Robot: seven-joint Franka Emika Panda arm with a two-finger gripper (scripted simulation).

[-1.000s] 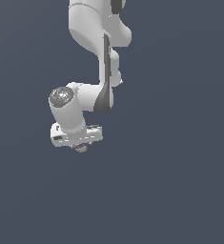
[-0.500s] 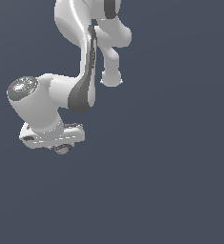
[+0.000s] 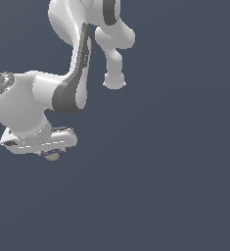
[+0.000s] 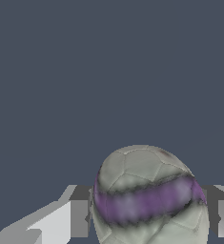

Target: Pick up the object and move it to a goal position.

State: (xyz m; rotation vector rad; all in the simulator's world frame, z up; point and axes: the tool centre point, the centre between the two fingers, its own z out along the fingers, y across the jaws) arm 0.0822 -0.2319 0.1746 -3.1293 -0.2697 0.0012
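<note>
The ball [image 3: 52,154] sits pinched in the gripper [image 3: 52,156], tucked right under the flat white hand of the arm [image 3: 70,90] near the exterior view's left edge. In that view only a small rounded bit of it peeks out below the hand, greyish with a hint of purple, and the fingers themselves are too small and hidden to make out.

The wrist view shows far more. There the ball [image 4: 149,198] fills the space between the two fingers [image 4: 79,217], one grey pad on each side touching it (the far one is partly cut off by the picture's edge). The ball is off-white with faint panel lines like a football, and a purple band runs across its middle, slightly tilted. Its lower part runs out of the picture.

Behind everything lies a plain dark blue-grey background in both views; no bench edge or surface detail can be told apart from it. The arm bends down from the top of the exterior view, its wrist joint turned toward the camera.
</note>
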